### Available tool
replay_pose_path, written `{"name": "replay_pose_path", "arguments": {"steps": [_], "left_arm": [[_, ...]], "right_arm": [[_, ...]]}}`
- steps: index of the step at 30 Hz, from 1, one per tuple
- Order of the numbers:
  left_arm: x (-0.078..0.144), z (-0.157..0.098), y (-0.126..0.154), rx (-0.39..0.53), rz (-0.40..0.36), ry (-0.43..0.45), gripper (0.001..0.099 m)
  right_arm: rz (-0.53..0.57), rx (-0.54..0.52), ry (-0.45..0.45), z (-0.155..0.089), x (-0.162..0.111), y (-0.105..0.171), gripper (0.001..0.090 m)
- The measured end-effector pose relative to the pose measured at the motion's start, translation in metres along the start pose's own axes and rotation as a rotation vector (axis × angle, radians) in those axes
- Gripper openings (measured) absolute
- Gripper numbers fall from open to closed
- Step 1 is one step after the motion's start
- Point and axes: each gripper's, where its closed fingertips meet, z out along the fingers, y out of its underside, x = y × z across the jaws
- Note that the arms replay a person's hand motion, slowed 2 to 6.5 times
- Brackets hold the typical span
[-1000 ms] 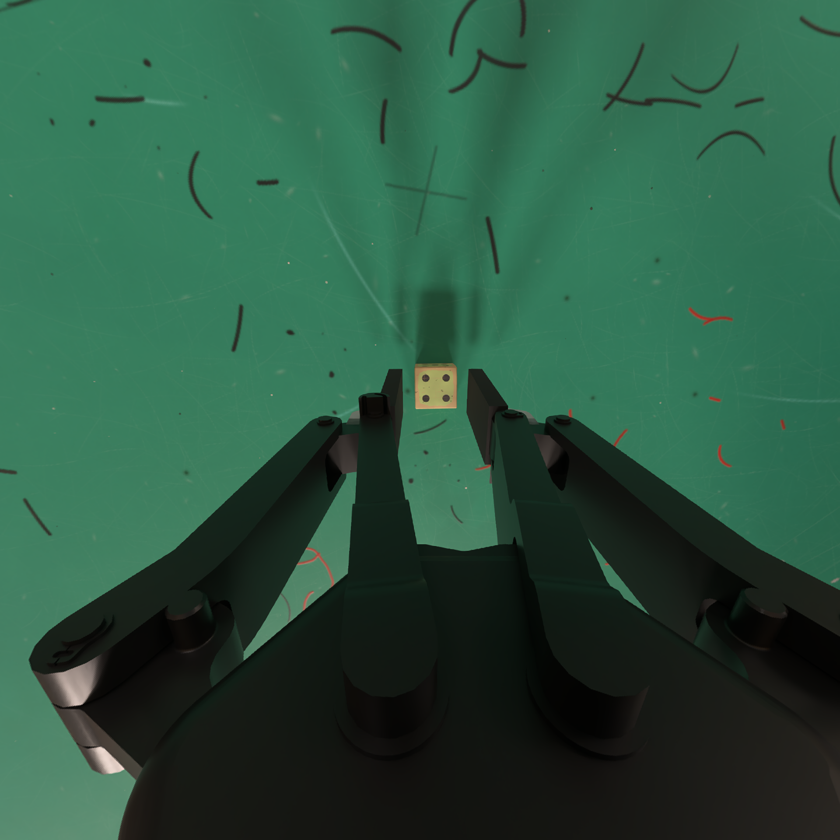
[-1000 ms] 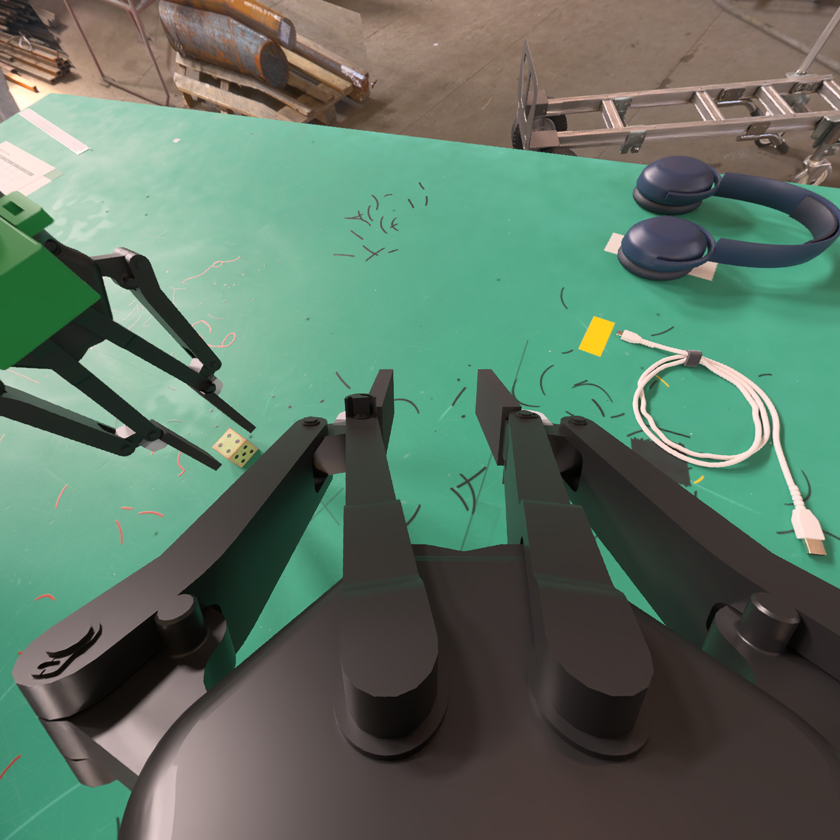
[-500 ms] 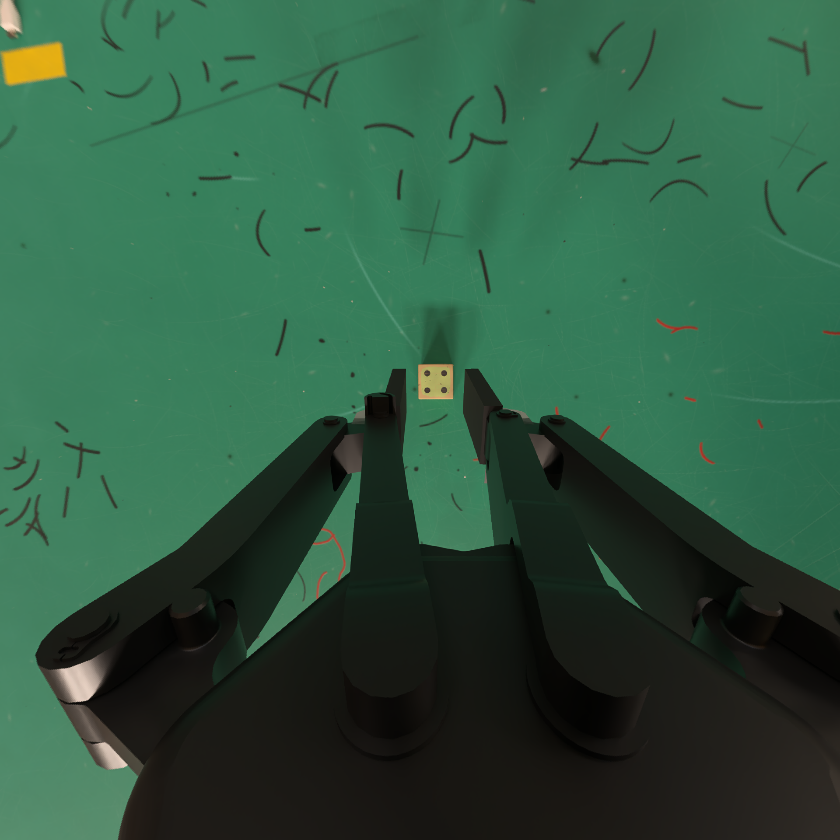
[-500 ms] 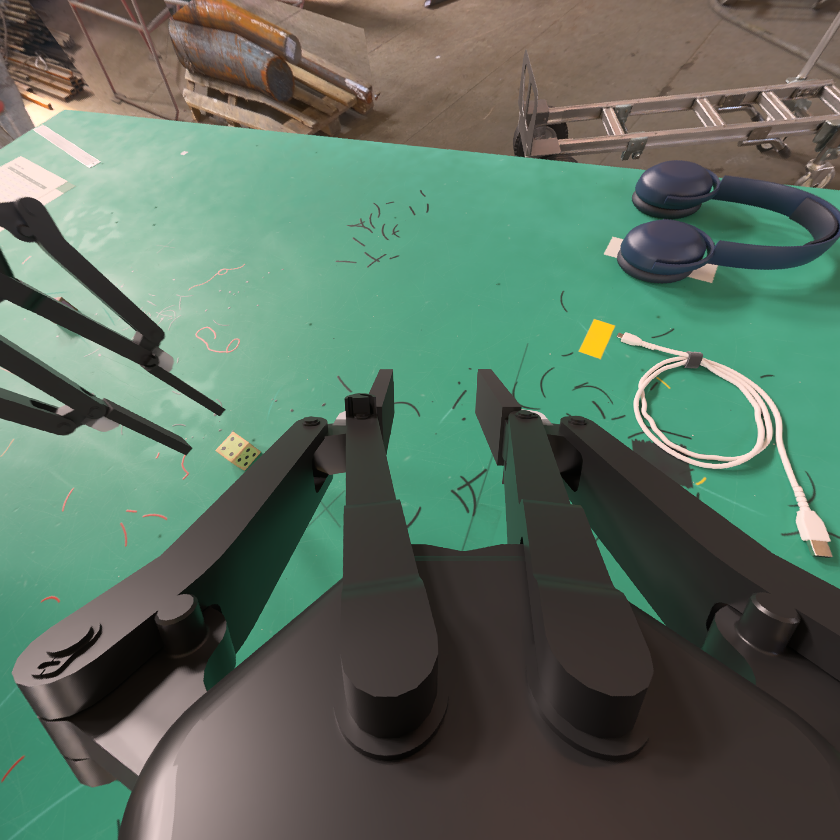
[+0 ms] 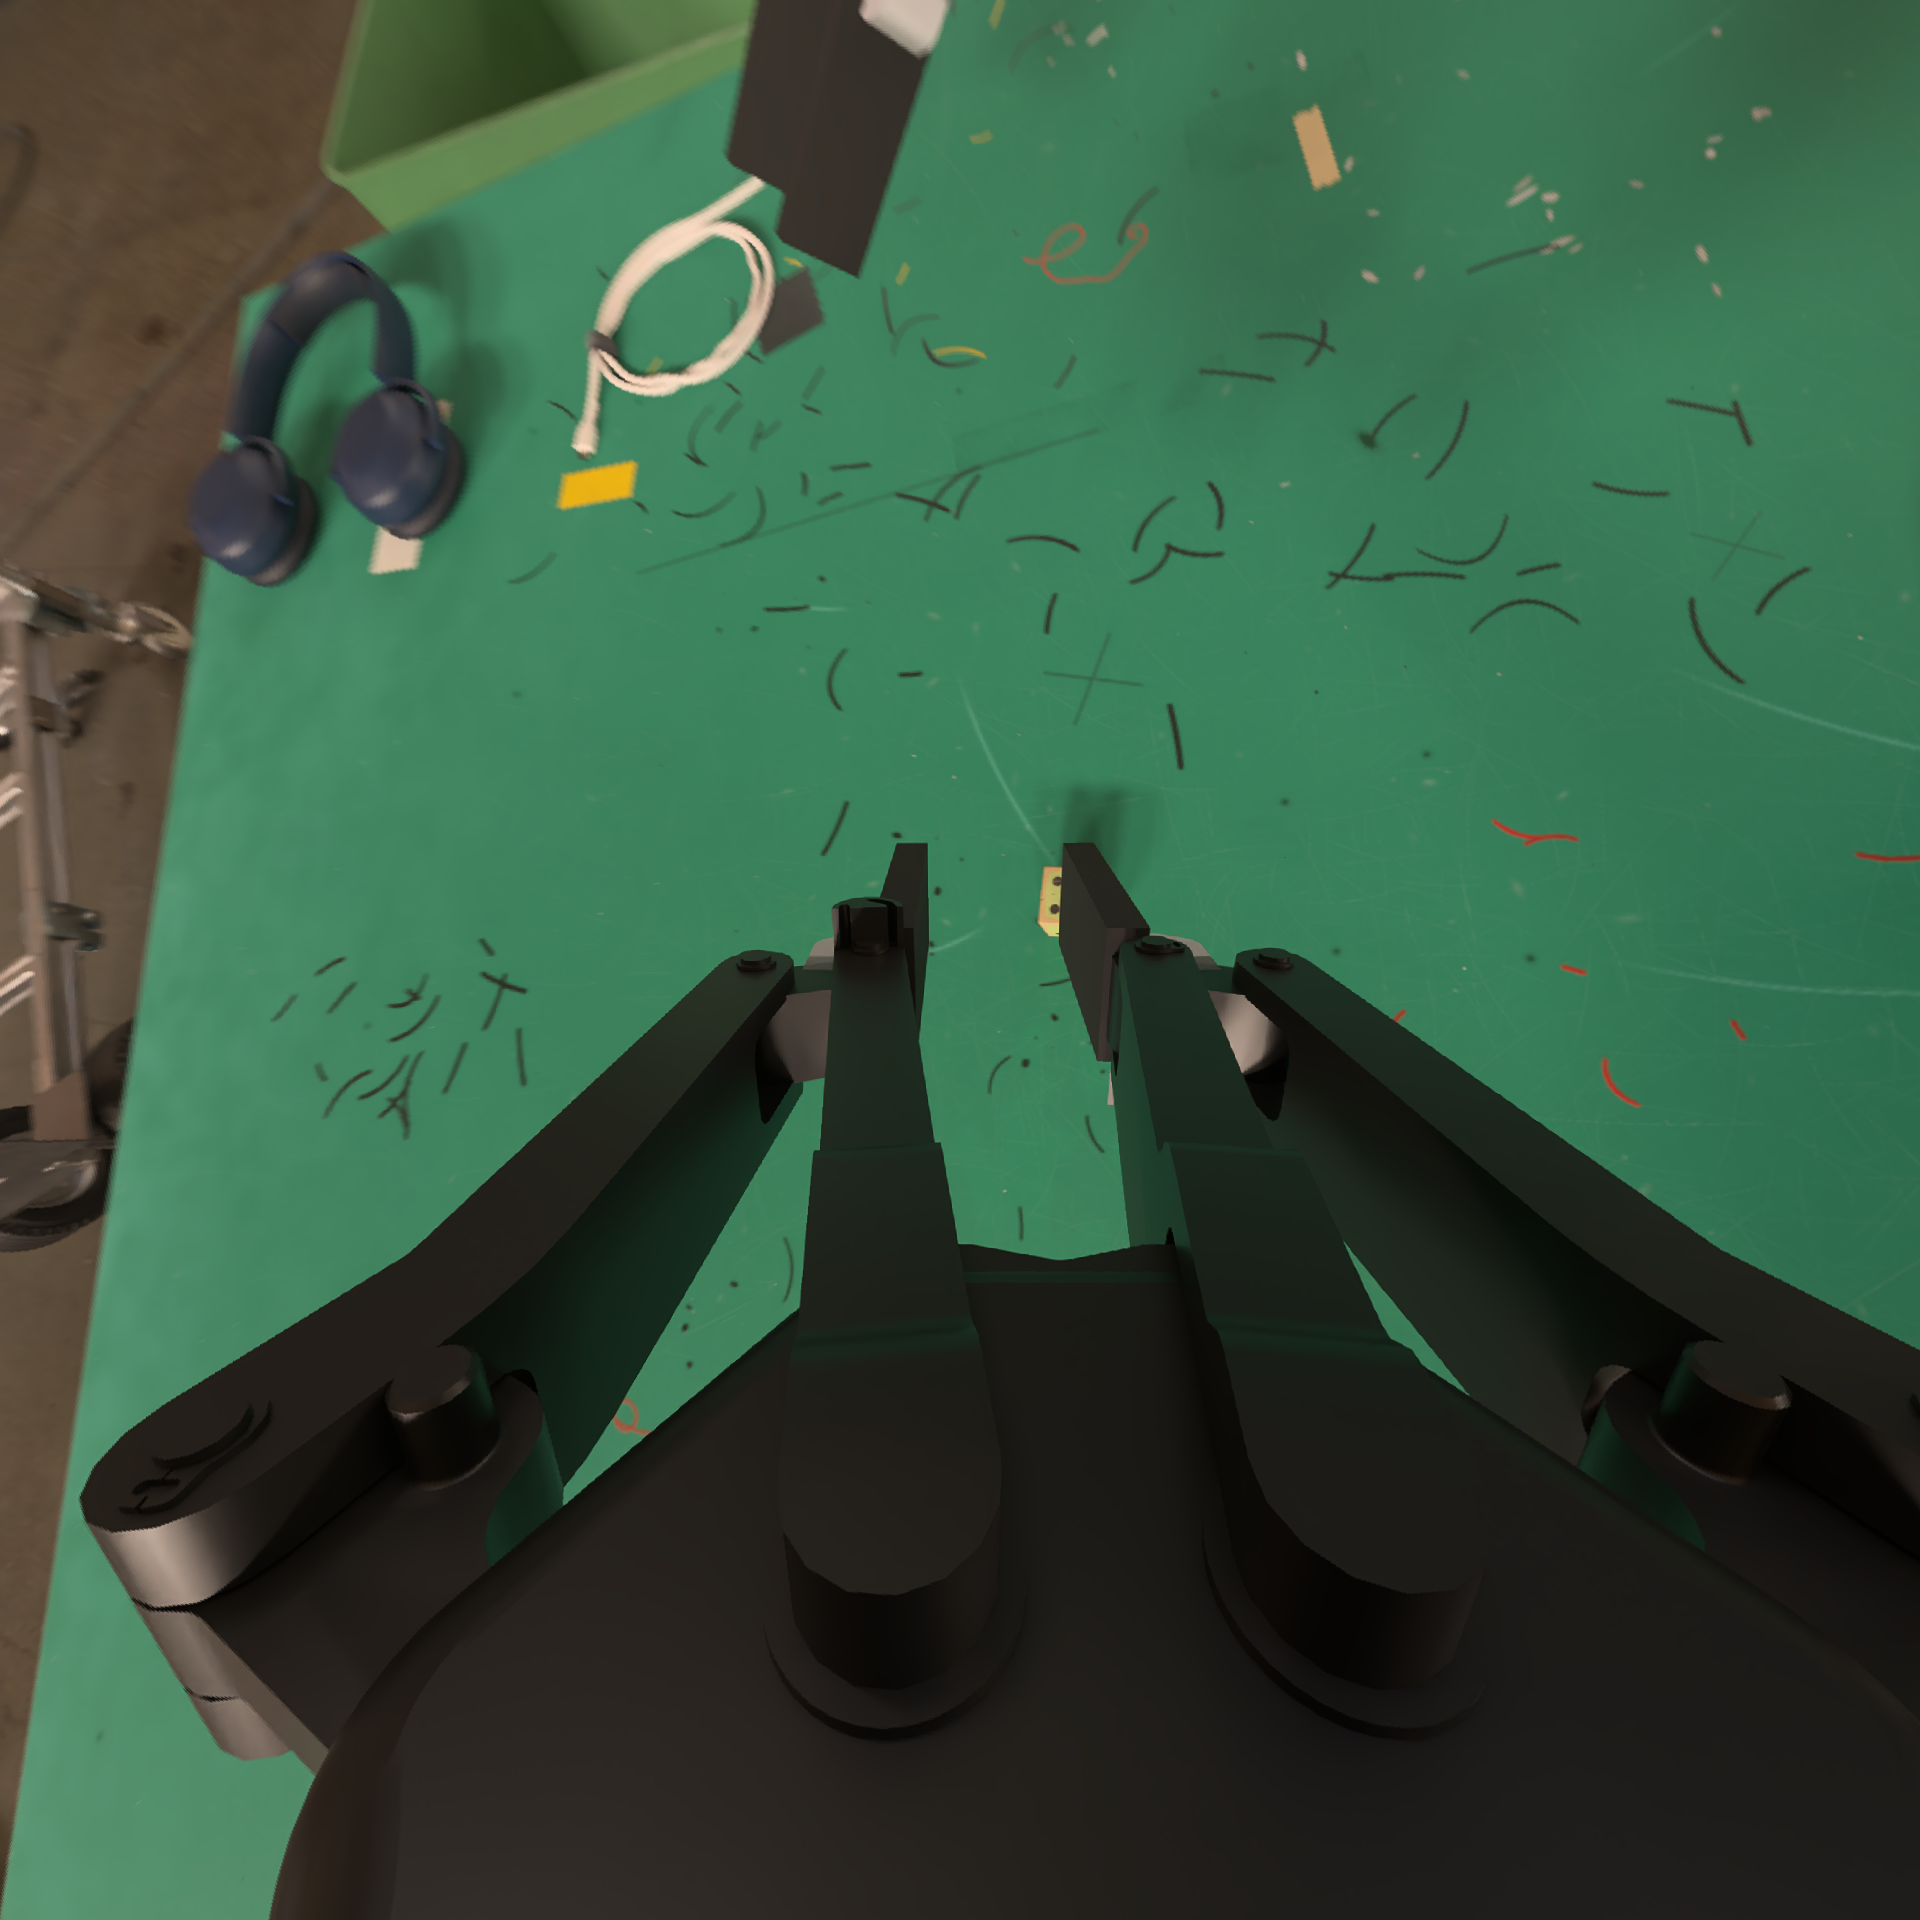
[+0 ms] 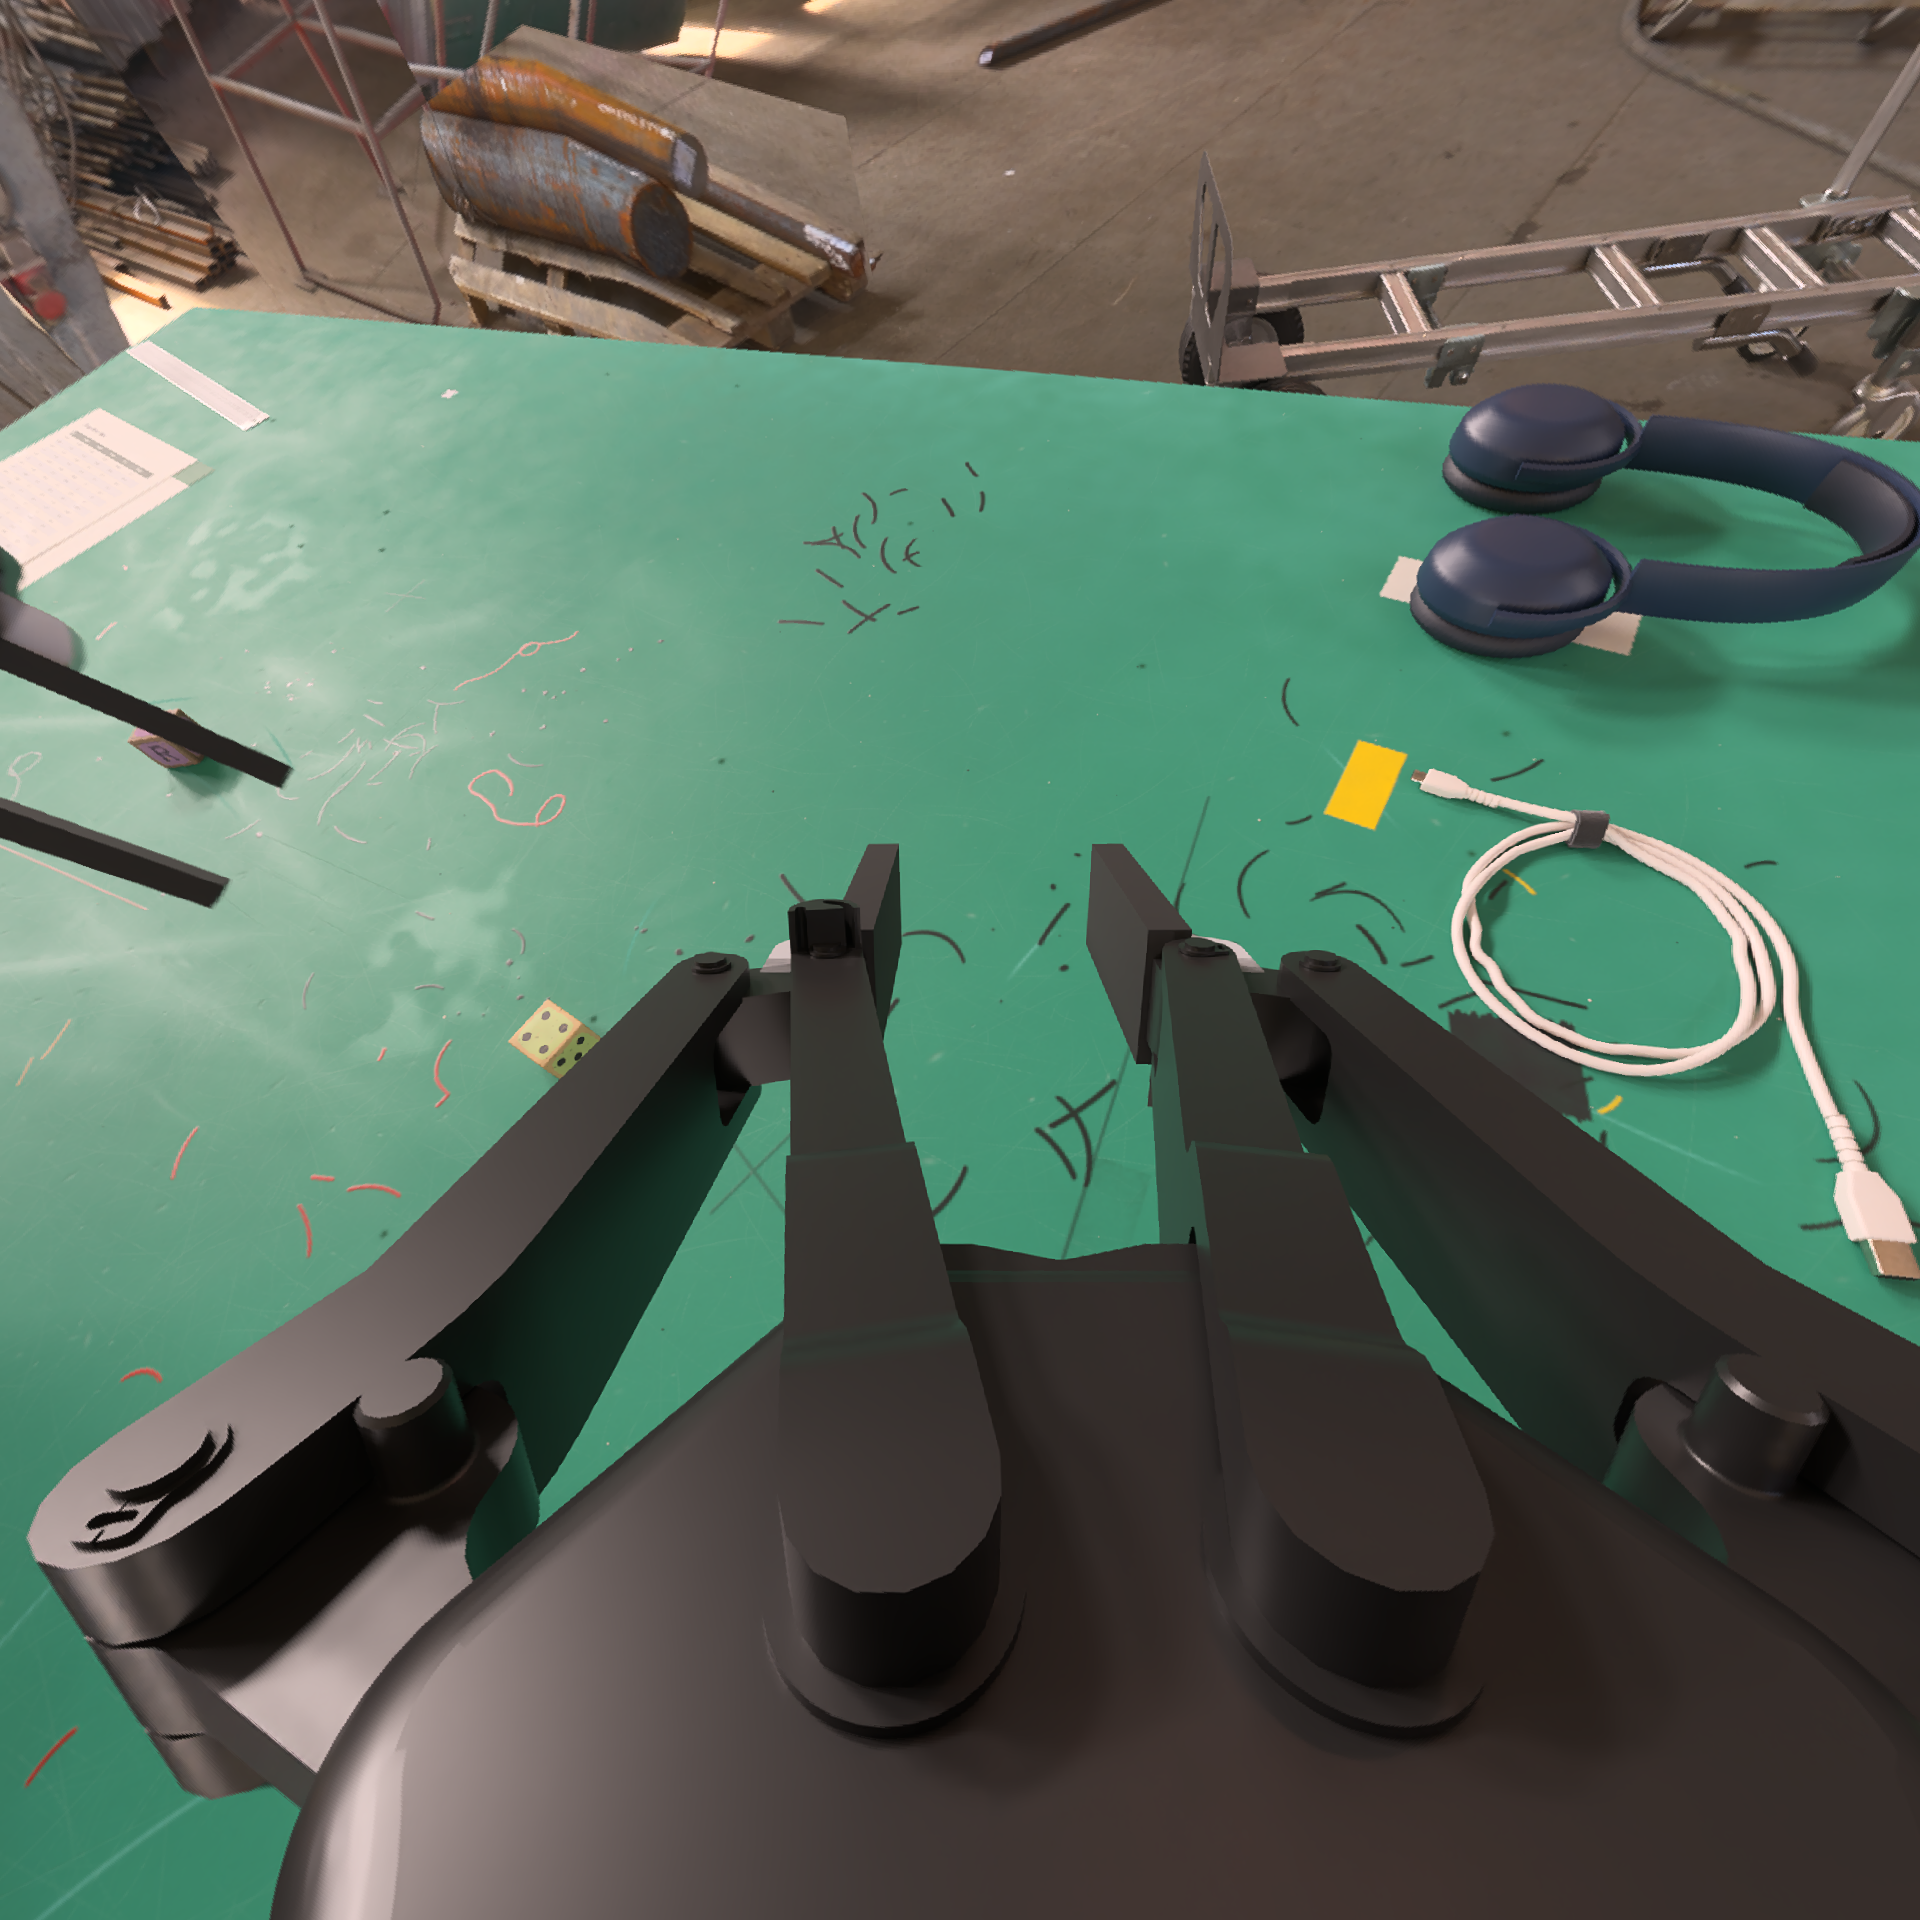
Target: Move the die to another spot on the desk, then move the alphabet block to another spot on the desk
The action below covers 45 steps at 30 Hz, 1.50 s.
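The pale yellow die [image 6: 554,1034] with black pips lies on the green desk [image 6: 665,727], left of my right gripper [image 6: 987,883], which is open and empty above the desk. In the left wrist view the die [image 5: 1051,899] shows far below, half hidden behind the right finger. My left gripper [image 5: 994,868] is open and empty, high above the desk. It also shows in the right wrist view [image 6: 255,831] at the left edge. The small alphabet block [image 6: 166,746] sits on the desk at the far left, partly hidden behind a left finger.
Blue headphones [image 6: 1662,540], a coiled white cable [image 6: 1621,935] and a yellow tape patch [image 6: 1366,784] lie at the right. A paper sheet [image 6: 73,488] lies at the far left corner. A green bin [image 5: 520,94] stands beyond the desk edge. The right arm's dark body [image 5: 831,125] hangs near the cable.
My left gripper has risen well away from the die and drawn back to the left, still open. The die stays on the desk. My right gripper has moved slightly.
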Motion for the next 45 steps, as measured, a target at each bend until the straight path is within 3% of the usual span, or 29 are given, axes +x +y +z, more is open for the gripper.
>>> {"name": "replay_pose_path", "arguments": {"steps": [12,26,35,45], "left_arm": [[-0.031,-0.078,0.022,0.112,-0.078,-0.257,0.0358],[-0.060,-0.142,0.090,0.111,-0.219,-0.473,0.0376],[-0.069,-0.157,0.148,0.034,-0.315,-0.507,0.0320],[-0.066,-0.152,0.220,-0.111,-0.439,-0.440,0.0325]], "right_arm": [[0.015,0.019,-0.023,-0.002,-0.001,-0.002,0.0487],[0.018,0.021,-0.045,0.000,-0.003,-0.002,0.0488],[0.012,0.017,-0.056,0.001,-0.006,-0.002,0.0488],[0.017,0.022,-0.070,0.001,-0.007,-0.002,0.0488]]}}
